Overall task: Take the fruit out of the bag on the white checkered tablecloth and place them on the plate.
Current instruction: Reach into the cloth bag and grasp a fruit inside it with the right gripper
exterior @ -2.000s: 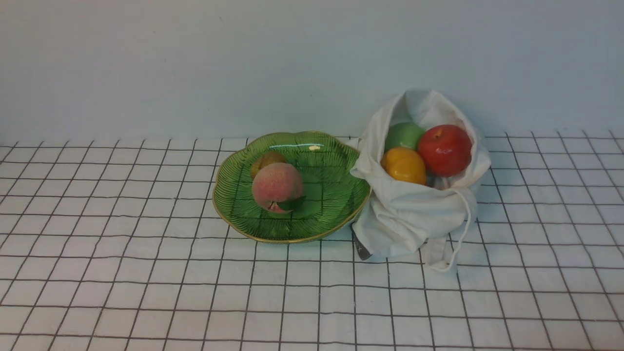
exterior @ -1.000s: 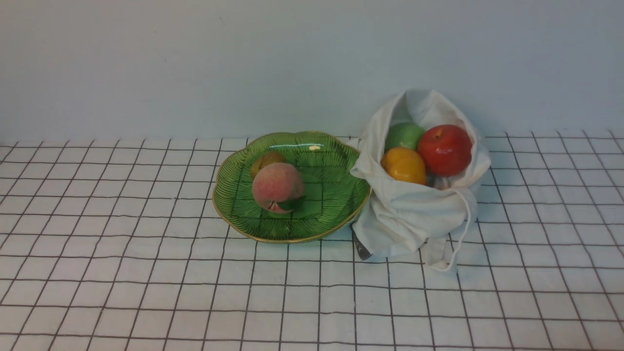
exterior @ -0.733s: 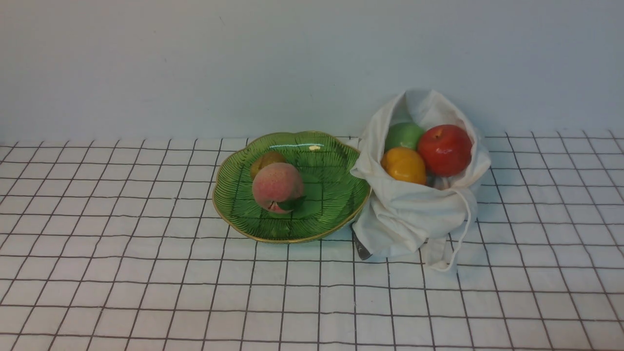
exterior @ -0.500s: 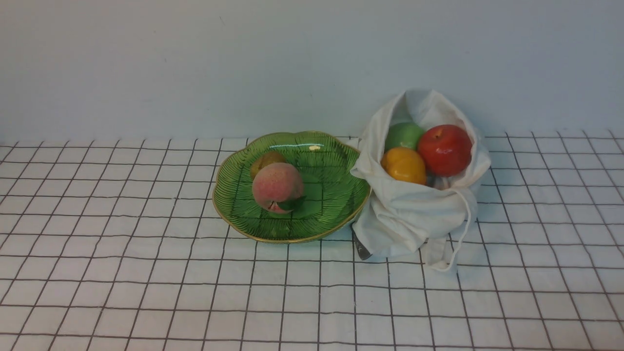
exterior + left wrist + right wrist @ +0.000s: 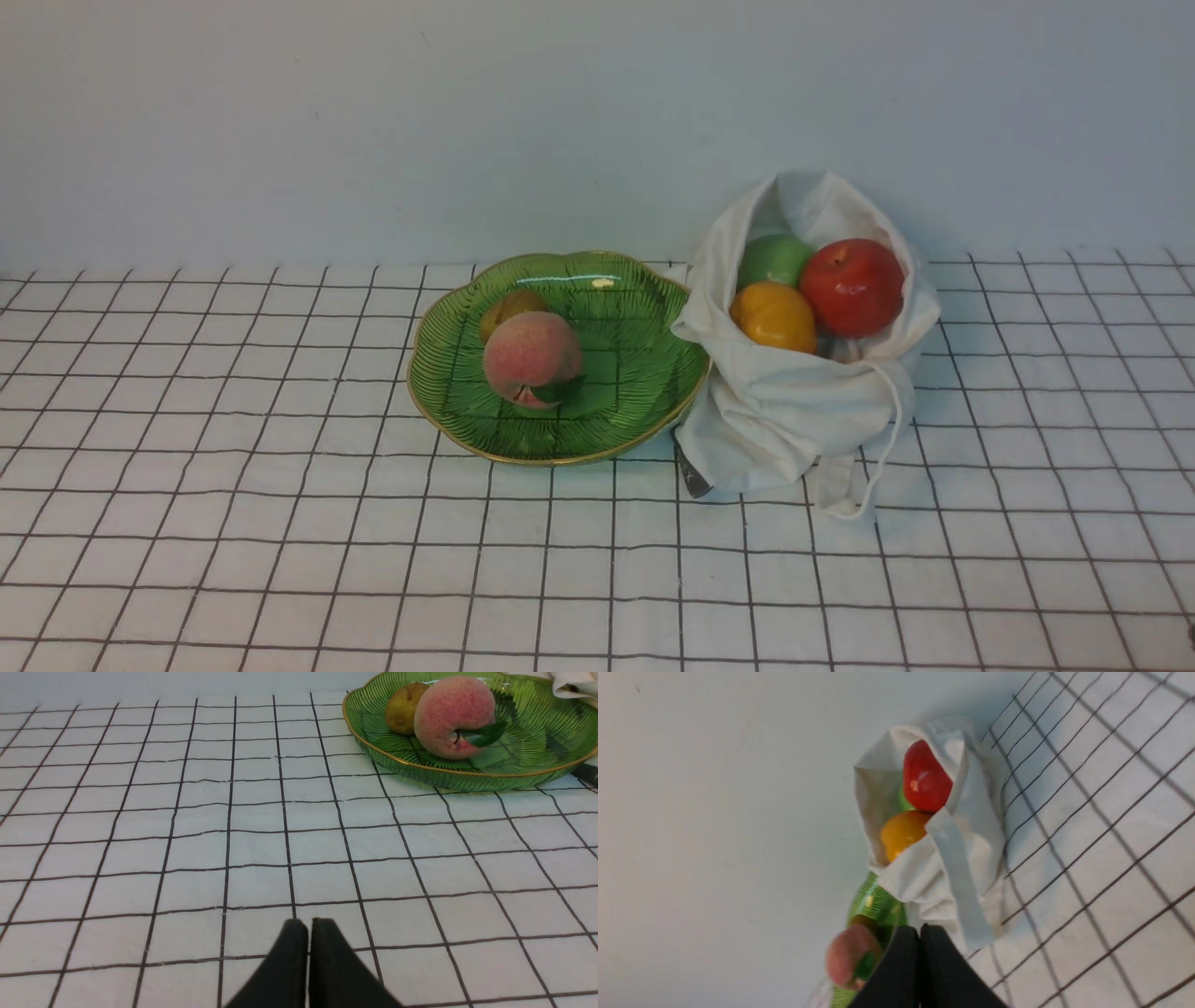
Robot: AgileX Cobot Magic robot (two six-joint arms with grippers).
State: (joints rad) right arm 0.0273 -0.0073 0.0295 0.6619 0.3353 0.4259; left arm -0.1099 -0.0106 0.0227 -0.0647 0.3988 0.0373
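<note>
Can see both grippers clenched, the left gripper [image 5: 302, 926] over the white checkered tablecloth [image 5: 317, 560] and the right gripper [image 5: 920, 931] well away from the bag [image 5: 775, 401], its tips pressed together. In the open mouth of the bag, can make out the red apple [image 5: 851, 287] beside the orange-yellow fruit [image 5: 774, 318], with the light green fruit [image 5: 773, 260] behind, partly hidden. Just left of the bag, its cloth overlapping the rim, can see the green plate [image 5: 644, 364] on the tablecloth, bearing a pink peach [image 5: 531, 358] with a dark green leaf [image 5: 558, 389] and, behind the peach, a brownish fruit [image 5: 511, 313].
</note>
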